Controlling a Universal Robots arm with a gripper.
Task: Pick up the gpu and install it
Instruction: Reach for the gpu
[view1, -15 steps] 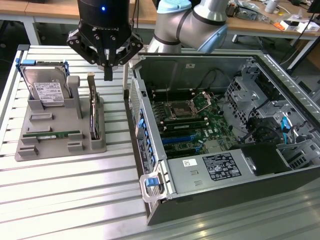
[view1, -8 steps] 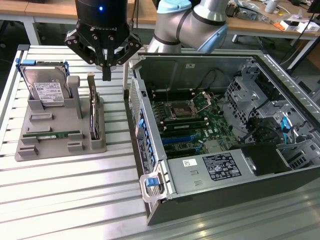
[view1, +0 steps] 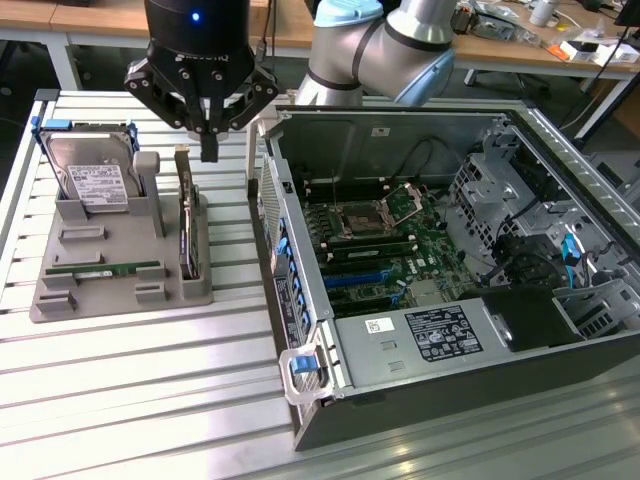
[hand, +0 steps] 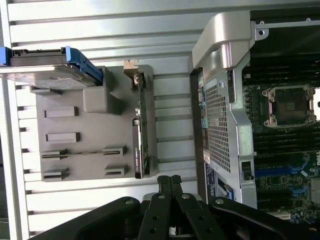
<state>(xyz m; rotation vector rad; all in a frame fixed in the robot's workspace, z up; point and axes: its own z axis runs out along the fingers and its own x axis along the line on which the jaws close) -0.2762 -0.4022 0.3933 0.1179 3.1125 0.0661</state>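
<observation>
The hand (view1: 208, 150) hovers with its fingers pressed together, gripping nothing, just above one end of the gpu (view1: 185, 215); the gpu stands on edge in a slot of the grey holder (view1: 100, 240) on the slatted counter (view1: 150, 380); a hard drive (view1: 95, 180) with a white label stands beside it; its print is too small to read; the open computer case (view1: 300, 300) sits on the exterior view's right.

metal-bracketed gpu (hand: 141, 130), matt grey plastic holder (hand: 95, 129)
</observation>
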